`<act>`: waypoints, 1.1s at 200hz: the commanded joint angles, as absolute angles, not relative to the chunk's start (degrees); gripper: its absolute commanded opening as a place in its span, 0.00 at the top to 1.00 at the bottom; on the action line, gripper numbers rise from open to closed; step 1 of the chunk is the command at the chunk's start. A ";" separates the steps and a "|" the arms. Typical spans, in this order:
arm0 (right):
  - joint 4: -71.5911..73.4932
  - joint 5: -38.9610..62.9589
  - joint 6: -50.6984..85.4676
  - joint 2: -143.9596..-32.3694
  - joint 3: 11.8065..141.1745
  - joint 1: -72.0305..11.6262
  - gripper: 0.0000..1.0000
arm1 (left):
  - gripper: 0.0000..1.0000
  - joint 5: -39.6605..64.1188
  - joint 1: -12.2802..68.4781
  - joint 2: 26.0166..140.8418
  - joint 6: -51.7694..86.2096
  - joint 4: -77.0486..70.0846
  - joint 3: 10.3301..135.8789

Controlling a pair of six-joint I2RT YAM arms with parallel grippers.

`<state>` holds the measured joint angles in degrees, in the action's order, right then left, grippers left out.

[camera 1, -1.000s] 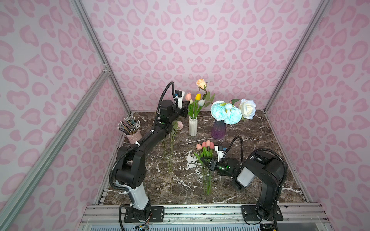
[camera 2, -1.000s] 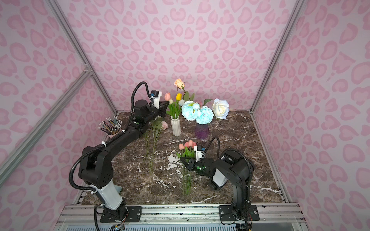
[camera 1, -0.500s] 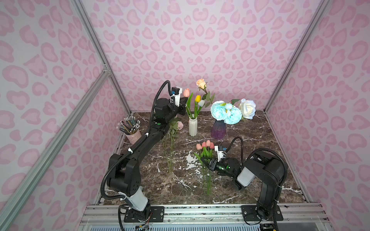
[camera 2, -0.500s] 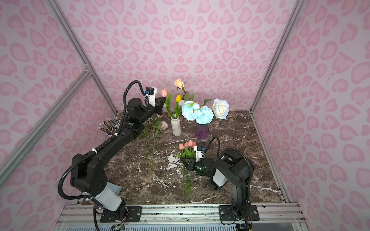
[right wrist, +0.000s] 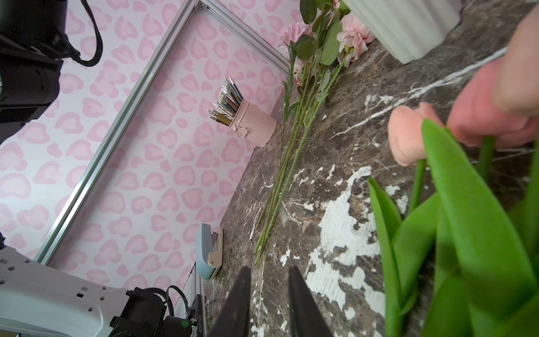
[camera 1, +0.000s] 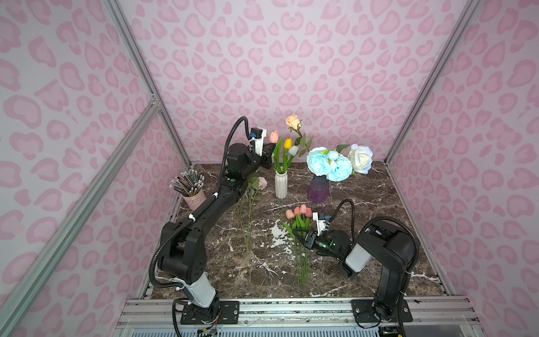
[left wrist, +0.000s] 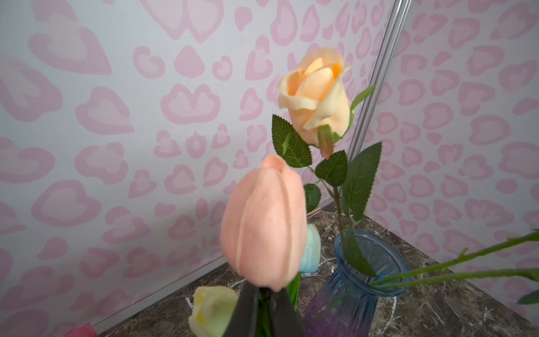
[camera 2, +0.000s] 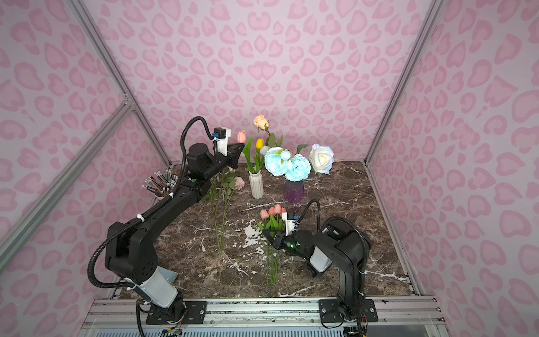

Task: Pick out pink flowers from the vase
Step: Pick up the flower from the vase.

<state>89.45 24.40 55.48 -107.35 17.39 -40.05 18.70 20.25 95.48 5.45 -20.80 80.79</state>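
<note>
My left gripper is shut on the green stem of a salmon-pink tulip, held up beside the white ribbed vase. In the left wrist view the bloom sits just past the closed fingertips. Whether the stem's lower end is still in the vase I cannot tell. A yellow tulip and a whitish one stand in that vase. My right gripper is mostly shut and empty, low over the table beside a bunch of pink tulips lying there. Pale pink flowers lie left of the vase.
A purple glass vase holds light blue peonies, a white rose and a peach rose. A pink cup of pens stands at the back left. A teal stapler-like thing lies by the left edge.
My left gripper has risen with the pink tulip, lifting its bloom higher above the white vase. The right arm has stayed where it was.
</note>
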 commanded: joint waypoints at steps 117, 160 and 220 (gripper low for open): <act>57.66 11.56 32.25 -72.49 19.24 -49.72 0.69 | 0.93 15.29 20.74 67.95 4.77 -13.71 74.94; 43.10 7.56 20.28 -62.25 24.51 -52.05 0.69 | 0.93 16.49 22.64 60.95 5.05 -12.42 71.10; 29.85 7.75 -8.34 -55.95 31.41 -54.33 0.63 | 0.93 16.61 28.66 54.18 8.33 -13.16 60.80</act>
<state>36.71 8.64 6.33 -56.95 30.22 -54.26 16.10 27.11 55.66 6.09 -12.03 63.99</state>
